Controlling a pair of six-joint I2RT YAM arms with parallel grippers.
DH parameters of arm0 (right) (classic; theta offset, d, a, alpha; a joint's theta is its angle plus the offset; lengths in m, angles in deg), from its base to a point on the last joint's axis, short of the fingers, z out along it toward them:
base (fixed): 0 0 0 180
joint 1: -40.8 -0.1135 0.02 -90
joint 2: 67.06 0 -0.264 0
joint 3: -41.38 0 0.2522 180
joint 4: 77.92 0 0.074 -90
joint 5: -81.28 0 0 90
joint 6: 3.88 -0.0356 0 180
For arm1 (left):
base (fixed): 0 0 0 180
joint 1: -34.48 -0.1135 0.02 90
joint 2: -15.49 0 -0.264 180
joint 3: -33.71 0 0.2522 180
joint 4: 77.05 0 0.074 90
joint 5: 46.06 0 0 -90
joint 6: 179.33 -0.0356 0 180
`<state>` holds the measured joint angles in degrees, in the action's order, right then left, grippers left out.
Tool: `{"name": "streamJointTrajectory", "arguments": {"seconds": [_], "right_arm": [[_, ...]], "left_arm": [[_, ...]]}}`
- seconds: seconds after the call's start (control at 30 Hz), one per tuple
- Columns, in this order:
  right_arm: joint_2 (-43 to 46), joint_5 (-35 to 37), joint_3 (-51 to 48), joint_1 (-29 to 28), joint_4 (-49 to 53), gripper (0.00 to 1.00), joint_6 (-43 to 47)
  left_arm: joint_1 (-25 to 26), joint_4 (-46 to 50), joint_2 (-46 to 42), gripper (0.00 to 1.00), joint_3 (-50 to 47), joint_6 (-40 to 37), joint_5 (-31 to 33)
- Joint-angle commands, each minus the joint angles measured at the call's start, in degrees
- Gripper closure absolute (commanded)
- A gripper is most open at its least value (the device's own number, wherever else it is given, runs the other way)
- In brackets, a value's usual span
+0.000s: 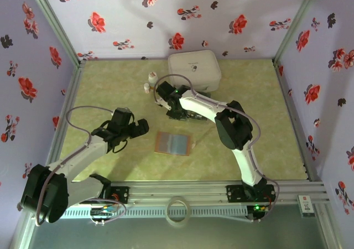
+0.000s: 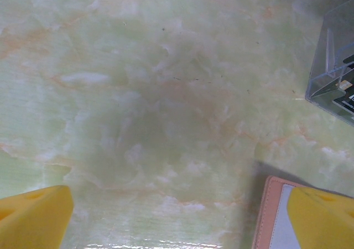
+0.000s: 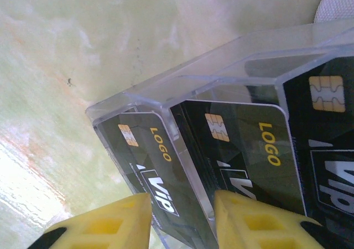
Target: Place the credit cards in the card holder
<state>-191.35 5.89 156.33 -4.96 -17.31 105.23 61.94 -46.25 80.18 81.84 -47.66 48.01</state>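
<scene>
Yellow left fingers [image 2: 33,216] spread wide over green surface [image 2: 166,94]; brown card holder [image 2: 269,216] lies open just under one tip. Partly apart, right fingers [image 3: 105,229] sit either side of black credit cards [image 3: 243,144] in clear stand [image 3: 166,88]; maybe pinching one, cannot tell.

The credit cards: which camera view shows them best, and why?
The right wrist view: the credit cards stand close up in a clear rack, chips and lettering readable. Top external gives a dark patch beside the right arm; left wrist catches one corner at its edge.
</scene>
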Motion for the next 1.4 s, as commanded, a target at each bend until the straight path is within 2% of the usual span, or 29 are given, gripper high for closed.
{"name": "streamJointTrajectory", "arguments": {"seconds": [0.0, 0.33, 0.93, 1.17, 1.37], "right_arm": [[0.08, -0.46, 0.28, -0.03, 1.4, 0.67, 0.74], [0.63, -0.96, 0.26, 0.02, 1.68, 0.83, 1.31], [-0.65, -5.14, 7.16, -0.21, 8.82, 1.0, 7.65], [1.11, -6.4, 8.85, -0.81, 11.41, 1.0, 7.26], [7.12, -9.4, 8.92, -1.85, 12.81, 1.0, 4.33]], "left_arm": [[-0.45, -1.0, 0.7, 0.0, -0.54, -0.13, 0.76], [-0.4, -1.11, 0.79, 0.0, -0.62, -0.02, 0.76], [-0.48, -1.4, 1.13, 0.0, -0.42, -0.06, -0.03], [-0.48, -1.01, 1.65, 0.0, 0.5, -0.78, -0.34], [-0.48, -0.68, 1.68, 0.0, 0.86, -1.48, -1.5]]}}
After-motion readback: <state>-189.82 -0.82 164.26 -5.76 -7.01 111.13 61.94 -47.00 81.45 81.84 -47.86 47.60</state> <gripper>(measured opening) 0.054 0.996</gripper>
